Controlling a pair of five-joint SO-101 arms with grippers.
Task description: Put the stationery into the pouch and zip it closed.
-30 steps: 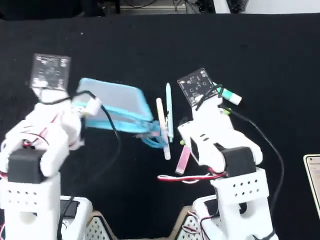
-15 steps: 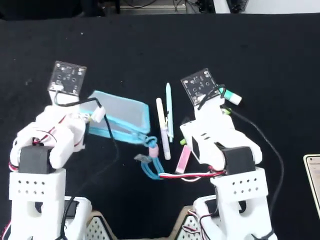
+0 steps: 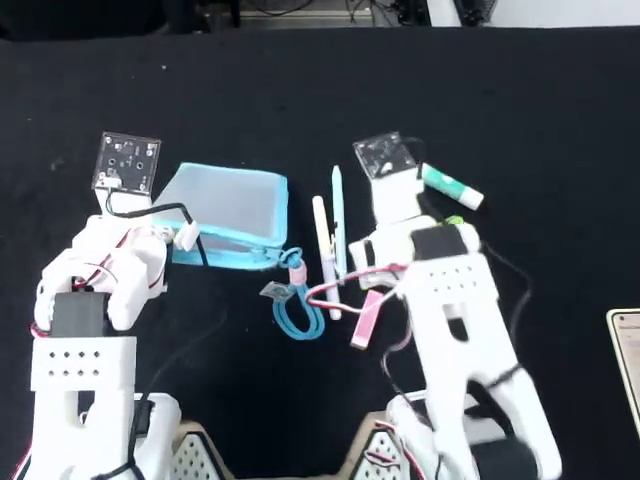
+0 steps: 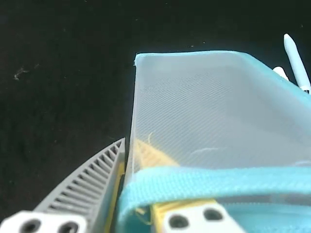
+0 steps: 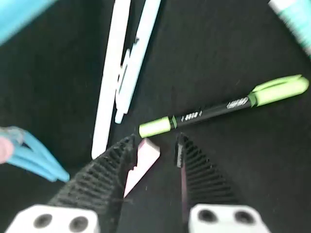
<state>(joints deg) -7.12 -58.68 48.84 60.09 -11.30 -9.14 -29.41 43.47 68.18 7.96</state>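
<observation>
Our left hand (image 4: pixel 130 171) grips the blue pouch (image 4: pixel 209 111) by its near edge (strap (image 3: pixel 297 310) lying beside it); our right hand (image 5: pixel 155 145), jaws apart, hangs just above the green pen (image 5: pixel 214 111) on the bench (image 5: pixel 233 58).

The black tabletop (image 3: pixel 300 80) carries a teal pouch (image 3: pixel 232 205) left of centre, with its blue strap (image 3: pixel 297 310) looped on the cloth just beside it. Next to these lie a white pen (image 3: pixel 322 235) and a pale blue pen (image 3: pixel 338 215), side by side. A pink stick (image 3: pixel 364 318) and a green marker (image 5: pixel 218 110) lie near them. A teal-and-white tube (image 3: pixel 452 187) lies farther off, and a phone sits at the edge.
</observation>
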